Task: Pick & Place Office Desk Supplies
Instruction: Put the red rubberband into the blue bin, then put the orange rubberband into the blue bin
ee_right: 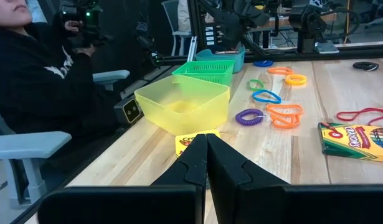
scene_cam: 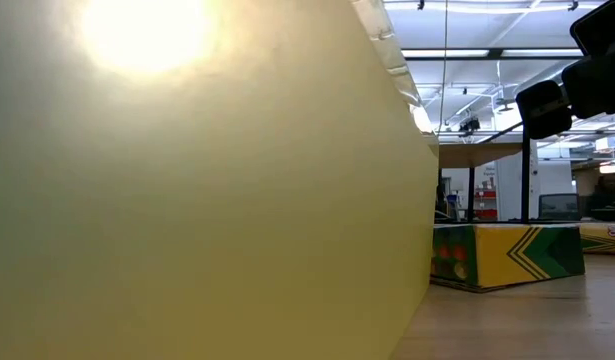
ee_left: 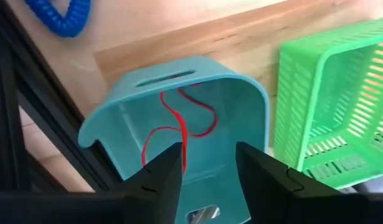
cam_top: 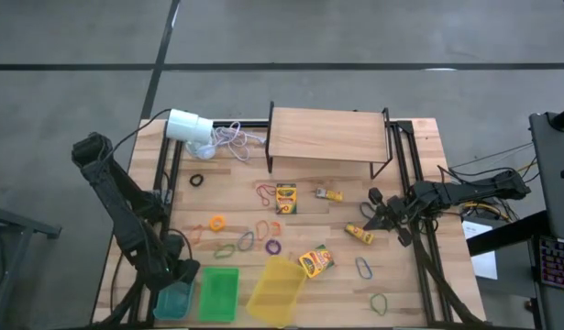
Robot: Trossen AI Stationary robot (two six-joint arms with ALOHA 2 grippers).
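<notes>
My left gripper (ee_left: 207, 152) stands open, pointing down over the teal bin (ee_left: 179, 65) at the table's near left corner (cam_top: 174, 300). A red rubber band (ee_left: 182, 121) lies inside that bin, under the fingers, with nothing between them. More coloured bands lie on the table: orange (cam_top: 216, 223), purple (cam_top: 272, 247), green (cam_top: 225, 249), blue (cam_top: 364, 268). Two crayon boxes (cam_top: 286, 197) (cam_top: 316, 261) and small yellow packets (cam_top: 359, 234) (cam_top: 329, 193) lie flat mid-table. My right gripper (ee_right: 207, 155) is shut and held above the table's right side (cam_top: 373, 215).
A green bin (cam_top: 219, 293) and a yellow bin (cam_top: 277, 289) stand beside the teal one; the yellow bin (scene_cam: 187, 200) fills the low view. A wooden shelf (cam_top: 327, 136) and a white cylinder (cam_top: 190, 126) with its cord stand at the far edge. A person (ee_right: 29, 62) sits at the table's near side.
</notes>
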